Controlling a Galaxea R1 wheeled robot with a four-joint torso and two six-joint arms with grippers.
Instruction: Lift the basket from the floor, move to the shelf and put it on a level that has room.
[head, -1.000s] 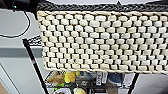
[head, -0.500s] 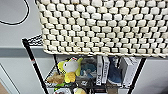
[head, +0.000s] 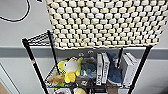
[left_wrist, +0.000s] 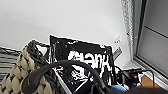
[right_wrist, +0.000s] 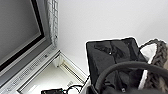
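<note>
Cream woven basket (head: 105, 22) up high, covering most of top level (head: 37, 38) of black shelf (head: 30, 60), yellow plush toy (head: 70, 70) and white boxes (head: 102, 68) on tier beneath; braided rim close beside each wrist; both grippers closed on it.

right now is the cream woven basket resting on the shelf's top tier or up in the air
Cannot tell for sure. In the head view the cream woven basket covers the black metal rack's top wire-grid tier, its bottom edge level with the post tips; contact is hidden.

We see the basket (head: 105, 23) covering most of the shelf's (head: 32, 58) top level (head: 38, 38), bare only at its left edge. Toys (head: 70, 71) and boxes (head: 102, 68) crowd the tier below.
</note>
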